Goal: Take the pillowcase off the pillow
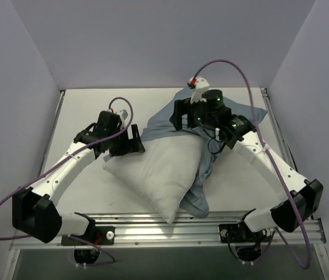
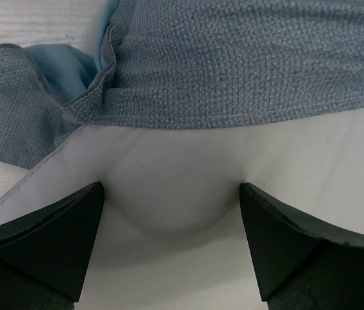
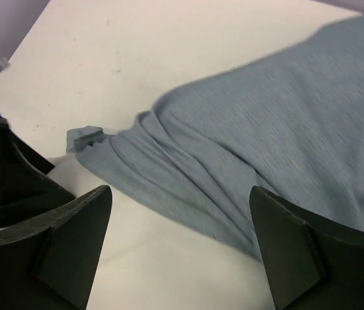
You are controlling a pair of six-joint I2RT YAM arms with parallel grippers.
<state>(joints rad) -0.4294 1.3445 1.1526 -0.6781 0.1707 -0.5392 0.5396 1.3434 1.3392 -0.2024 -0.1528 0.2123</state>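
From above, the white pillow lies diagonally on the desk, mostly bared, with the blue-grey pillowcase bunched over its far end and right flank. In my left wrist view the left claw is spread wide, straddling a bulge of pillow just short of the case's hem and gripping nothing. In my right wrist view the right claw gapes equally wide above the cloth folds. The risk, as I judge it: with the pillow unpinned, a pull drags both together, or a deep bite nips the cushion too.

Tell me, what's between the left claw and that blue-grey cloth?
Only bare white pillow; the left wrist view shows it between the left gripper and the pillowcase hem.
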